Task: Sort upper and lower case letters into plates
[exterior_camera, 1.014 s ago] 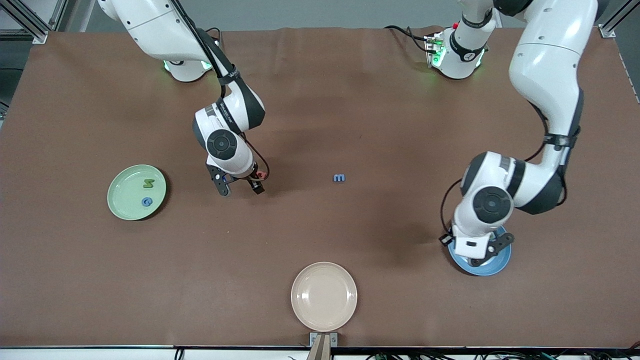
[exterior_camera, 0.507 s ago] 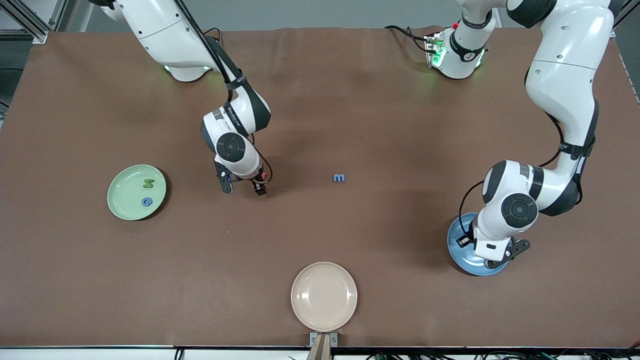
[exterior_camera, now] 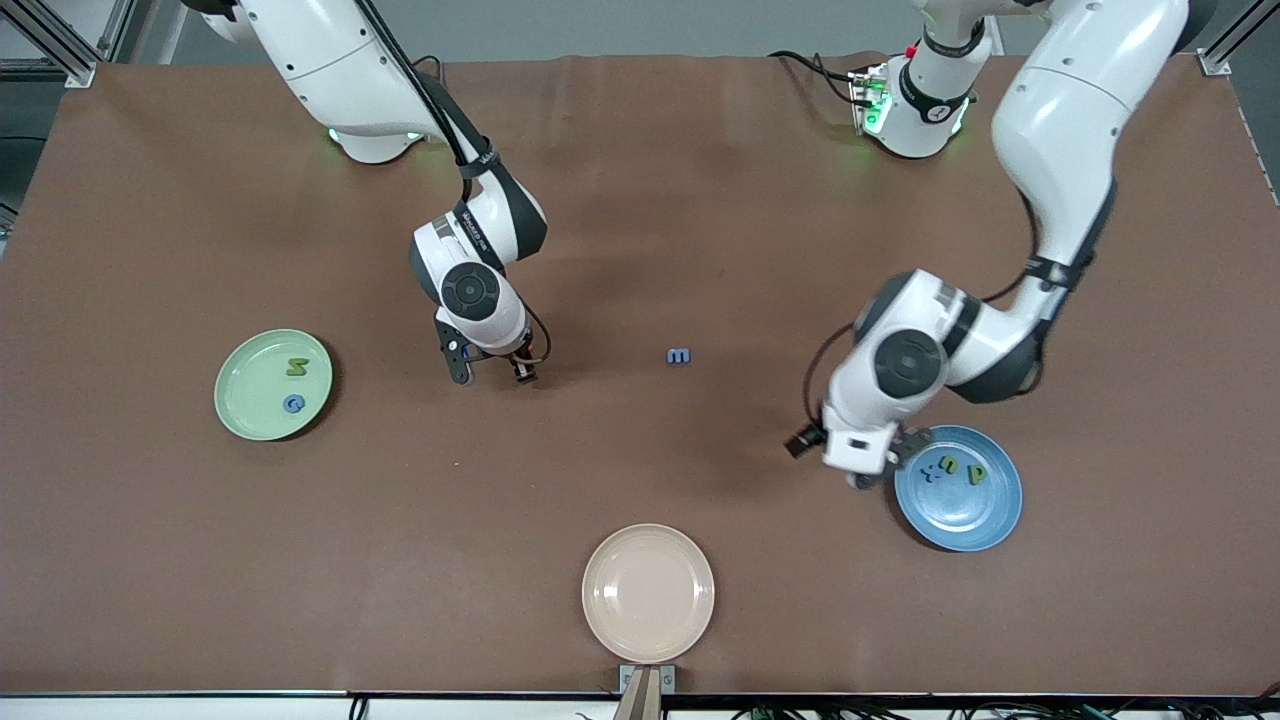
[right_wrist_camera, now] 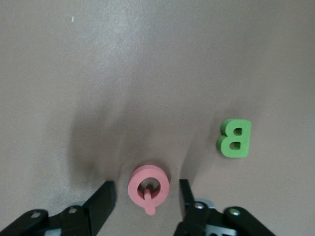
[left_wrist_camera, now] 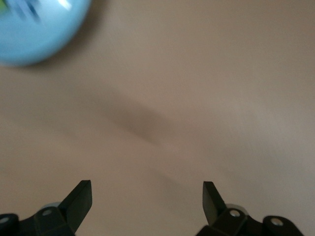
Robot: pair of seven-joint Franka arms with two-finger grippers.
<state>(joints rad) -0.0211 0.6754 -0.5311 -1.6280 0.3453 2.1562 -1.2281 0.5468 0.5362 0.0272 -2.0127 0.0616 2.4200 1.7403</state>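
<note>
My right gripper point(exterior_camera: 491, 374) is open and low over the table's middle, its fingers on either side of a pink letter Q point(right_wrist_camera: 148, 187) that lies flat on the table. A green B point(right_wrist_camera: 235, 138) lies beside it. My right gripper shows in its own wrist view point(right_wrist_camera: 146, 197). My left gripper point(exterior_camera: 878, 468) is open and empty over the table, next to the blue plate point(exterior_camera: 990, 520), which holds a blue letter and two green ones. The mint green plate point(exterior_camera: 245, 400) holds a green letter and a blue G. A blue m point(exterior_camera: 679, 355) lies mid-table.
A beige plate point(exterior_camera: 648, 592) sits at the table's edge nearest the front camera. In the left wrist view the open gripper point(left_wrist_camera: 147, 196) is over bare brown table, with the blue plate point(left_wrist_camera: 34, 34) at a corner.
My left arm has swung off the blue plate toward the table's middle, uncovering the letters on it. My right gripper has shifted slightly and come lower around the Q.
</note>
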